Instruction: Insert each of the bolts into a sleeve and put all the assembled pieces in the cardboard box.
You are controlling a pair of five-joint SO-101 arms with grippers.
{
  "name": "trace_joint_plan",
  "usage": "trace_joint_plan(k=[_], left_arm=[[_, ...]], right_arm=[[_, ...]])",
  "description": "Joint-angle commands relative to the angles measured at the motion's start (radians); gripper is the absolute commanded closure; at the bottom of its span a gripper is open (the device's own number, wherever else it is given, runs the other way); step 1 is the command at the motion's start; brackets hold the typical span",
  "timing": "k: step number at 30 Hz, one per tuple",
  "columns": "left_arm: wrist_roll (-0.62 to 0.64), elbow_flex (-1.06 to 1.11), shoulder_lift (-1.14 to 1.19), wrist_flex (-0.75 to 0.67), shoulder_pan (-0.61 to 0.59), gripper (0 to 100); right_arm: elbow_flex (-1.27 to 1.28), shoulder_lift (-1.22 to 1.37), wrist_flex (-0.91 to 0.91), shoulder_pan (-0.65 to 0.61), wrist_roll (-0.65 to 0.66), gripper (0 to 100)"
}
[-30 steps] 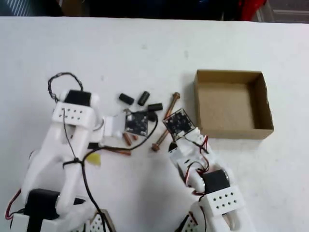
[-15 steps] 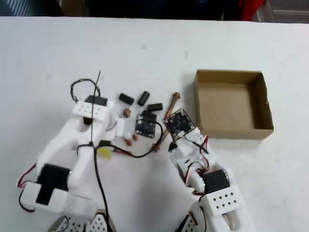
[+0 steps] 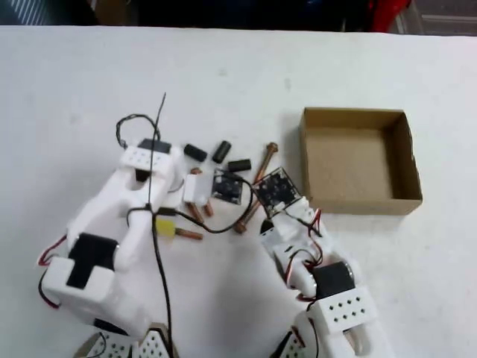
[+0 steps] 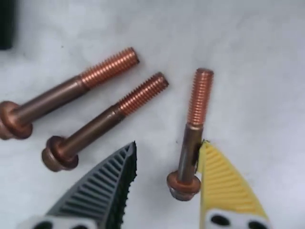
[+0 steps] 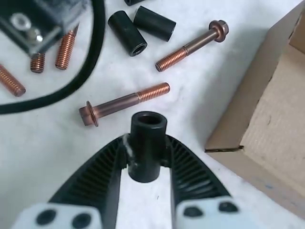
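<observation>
A black cylindrical sleeve (image 5: 147, 160) is being clamped by the right gripper (image 5: 147, 141), with a copper flanged bolt (image 5: 124, 104) and a black cable (image 5: 71, 90) lying just ahead. Another copper bolt (image 4: 193, 129) is being touched by the yellow finger (image 4: 219, 176) of the parted left gripper (image 4: 167, 147). The open brown cardboard box (image 3: 356, 205) is being shown beside the right arm, its floor bare.

Copper bolts (image 4: 107, 119), black sleeve (image 5: 147, 143), brown cardboard box (image 3: 365, 203), white table (image 3: 112, 67), white arms (image 3: 112, 216).

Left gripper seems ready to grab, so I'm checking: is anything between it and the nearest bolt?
Nothing visible. The bolt lies inside the open left gripper, against its yellow finger; two other bolts lie outside the black finger.
</observation>
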Motion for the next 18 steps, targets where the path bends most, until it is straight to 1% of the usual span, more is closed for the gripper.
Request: trace_joint_plan(k=[1,4,8,9,13,15,18], left_arm=[[-0.017,-0.060,0.019,-0.009,-0.036,77],[-0.069,-0.061,0.042,-0.005,-0.074,77],[-0.078,-0.069,0.068,0.029,-0.077,78],[-0.078,-0.069,0.071,0.025,-0.073,81],[-0.075,-0.071,0.076,0.021,-0.068,95],[-0.074,-0.071,0.082,0.021,-0.073,98],[-0.075,-0.071,0.105,0.021,-0.077,98]], right_arm=[[-0.009,-0.022,-0.024,0.010,-0.003,98.1],[-0.009,-0.022,-0.024,0.010,-0.003,98.1],[-0.009,-0.022,-0.024,0.010,-0.003,98.1],[-0.009,-0.022,-0.024,0.010,-0.003,98.1],[-0.009,-0.022,-0.024,0.010,-0.003,98.1],[-0.009,-0.022,-0.024,0.010,-0.003,98.1],[-0.009,-0.022,-0.024,0.010,-0.003,98.1]])
